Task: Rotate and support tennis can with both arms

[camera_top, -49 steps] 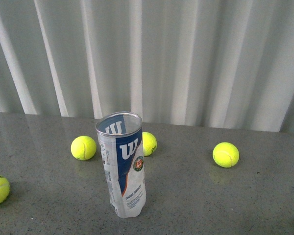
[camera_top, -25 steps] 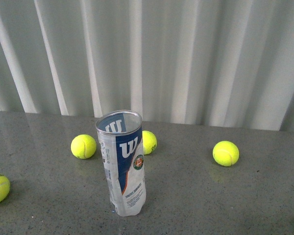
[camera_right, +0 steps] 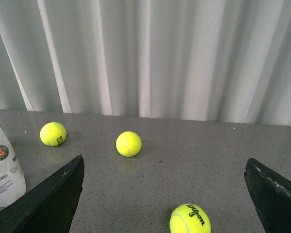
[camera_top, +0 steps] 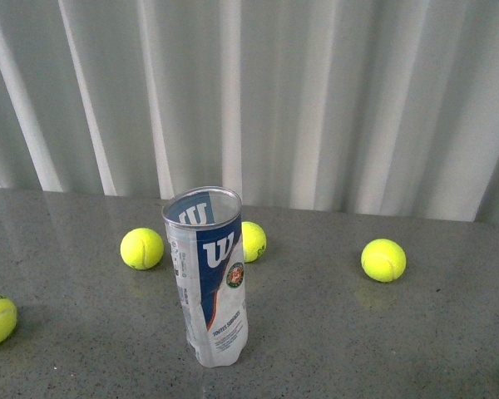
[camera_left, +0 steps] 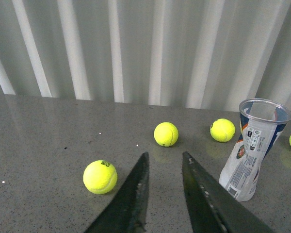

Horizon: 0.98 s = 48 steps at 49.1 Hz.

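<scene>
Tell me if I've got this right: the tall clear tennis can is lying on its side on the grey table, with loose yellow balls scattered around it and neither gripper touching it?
Not quite. The tennis can stands upright on the table, open end up, as the front view shows. The rest holds: yellow balls lie loose around it, and neither the left gripper nor the right gripper touches it.

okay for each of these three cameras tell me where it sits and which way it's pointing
Front: on the body, facing the upright tennis can and curtain; no arm shows.
Left wrist: over the open left gripper, facing the table.
Right wrist: over the wide-open right gripper, can at the frame's edge.
All three views share the can.
</scene>
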### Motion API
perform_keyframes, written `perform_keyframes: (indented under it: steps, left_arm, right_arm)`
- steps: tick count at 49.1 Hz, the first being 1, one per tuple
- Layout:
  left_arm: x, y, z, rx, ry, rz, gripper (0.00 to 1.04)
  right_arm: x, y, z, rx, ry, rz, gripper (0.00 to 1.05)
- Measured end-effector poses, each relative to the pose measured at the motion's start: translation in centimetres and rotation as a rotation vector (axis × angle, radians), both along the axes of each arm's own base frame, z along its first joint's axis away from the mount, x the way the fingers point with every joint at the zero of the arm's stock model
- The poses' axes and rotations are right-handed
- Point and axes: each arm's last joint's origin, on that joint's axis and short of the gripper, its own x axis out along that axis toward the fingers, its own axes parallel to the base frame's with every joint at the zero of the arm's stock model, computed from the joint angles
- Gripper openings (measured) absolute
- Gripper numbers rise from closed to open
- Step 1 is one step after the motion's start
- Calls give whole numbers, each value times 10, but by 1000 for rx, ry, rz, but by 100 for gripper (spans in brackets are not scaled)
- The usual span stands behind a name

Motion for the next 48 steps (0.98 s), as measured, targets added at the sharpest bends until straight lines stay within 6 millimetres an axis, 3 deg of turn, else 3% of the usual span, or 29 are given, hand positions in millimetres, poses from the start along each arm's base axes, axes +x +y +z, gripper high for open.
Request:
perform_keyframes:
  steps: [19,48]
  left_arm:
    - [0,0,0,0,0,0,99]
    - [0,0,0,0,0,0,98]
  right_arm:
    - [0,0,0,0,0,0,98]
    - [0,0,0,0,0,0,98]
